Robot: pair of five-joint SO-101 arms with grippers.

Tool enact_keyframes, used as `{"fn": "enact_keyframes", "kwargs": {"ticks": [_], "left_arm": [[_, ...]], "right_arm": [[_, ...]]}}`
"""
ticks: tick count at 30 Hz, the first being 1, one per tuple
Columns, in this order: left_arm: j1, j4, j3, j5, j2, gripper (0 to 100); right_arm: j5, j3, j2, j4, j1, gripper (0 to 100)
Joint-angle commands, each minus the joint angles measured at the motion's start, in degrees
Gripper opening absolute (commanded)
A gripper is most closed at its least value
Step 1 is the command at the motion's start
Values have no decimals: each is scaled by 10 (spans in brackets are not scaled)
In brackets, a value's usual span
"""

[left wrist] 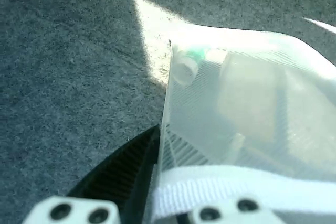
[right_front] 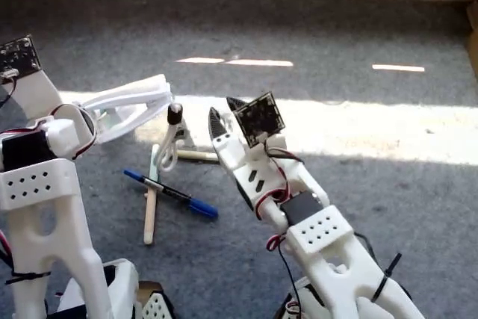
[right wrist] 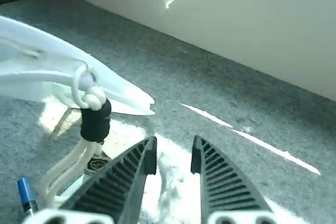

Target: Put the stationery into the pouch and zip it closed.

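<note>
My left gripper (left wrist: 157, 136) is shut on the edge of the translucent white pouch (left wrist: 247, 114) and holds it off the carpet. A green-and-white capped item (left wrist: 188, 62) and a pale block (left wrist: 248, 94) lie inside it. In the high view the pouch (right_front: 128, 108) sticks out rightward from the left arm. Its zip cord with a black bead (right_front: 174, 115) hangs from the tip. My right gripper (right_front: 222, 119) is open just right of the bead, holding nothing. In the right wrist view the bead (right wrist: 95, 120) hangs beside the right gripper (right wrist: 174, 153). A blue pen (right_front: 172, 194) and a wooden pencil (right_front: 151, 211) lie below the pouch.
A second wooden stick (right_front: 197, 155) lies on the grey carpet (right_front: 358, 207) under the cord. A pale wall (right wrist: 252, 24) runs along the far edge of the carpet. A sunlit band (right_front: 373, 128) crosses the floor to the right of the arms.
</note>
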Motion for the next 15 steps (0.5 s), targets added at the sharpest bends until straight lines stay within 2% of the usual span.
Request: {"fn": "enact_keyframes", "kwargs": {"ticks": [1,7,10,15], "left_arm": [[-29,-4,-18,-1,-3,8],[-65,-11,-25,23,-3,8],[-66,-11,-24,23,-3,8],[-73,-11,-23,23,-3,8]], "right_arm": [[3,-27,-97,70,-19,112],[5,-28,-97,113,-77,112],[6,-38,-50,115,-108,112],[6,-107,69,189,-156,116]]}}
